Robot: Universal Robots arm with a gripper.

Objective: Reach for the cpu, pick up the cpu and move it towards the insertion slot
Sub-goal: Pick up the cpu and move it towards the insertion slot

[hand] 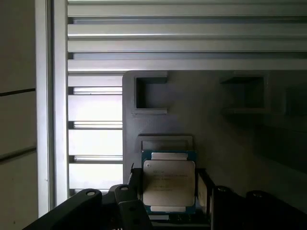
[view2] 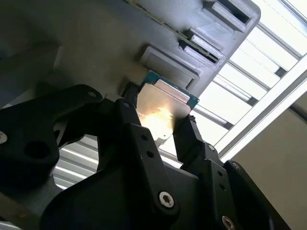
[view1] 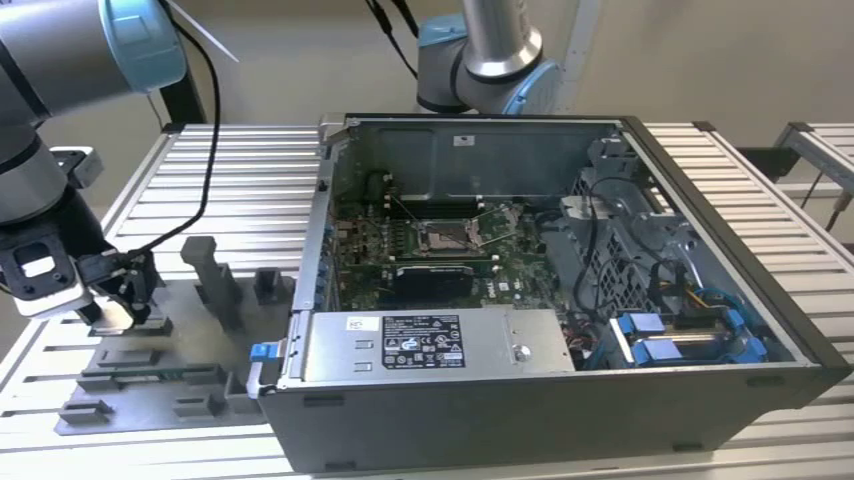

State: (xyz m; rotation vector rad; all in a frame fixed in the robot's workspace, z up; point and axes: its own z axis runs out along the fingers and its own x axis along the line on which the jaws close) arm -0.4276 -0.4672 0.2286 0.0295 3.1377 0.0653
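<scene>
Currently, the gripper (view1: 114, 300) stands low over the grey fixture plate (view1: 147, 385) at the exterior view's left, well apart from the computer case (view1: 534, 410). Its two black fingers (view2: 184, 136) bear against opposite edges of the cpu (hand: 169, 184), so the pincer is clamped on the chip, and the silvery top faces the wrist cameras uncovered. An edge grip keeps the fingers off the flat faces, which I judge to be the reason for this hold. The cpu sits just beside a shallow square recess (hand: 165, 143) in the fixture plate. Whether it rests on the plate or hangs just clear of it cannot be told. The insertion slot (view1: 445, 237) lies inside the case on the green circuit board. It is open to approach from above because the case lies on its side with the panel off. Plate and case both rest on a table (view1: 227, 150) of ribbed aluminium profiles. A second arm base (view1: 487, 60) stands behind the case, before a plain pale wall.
</scene>
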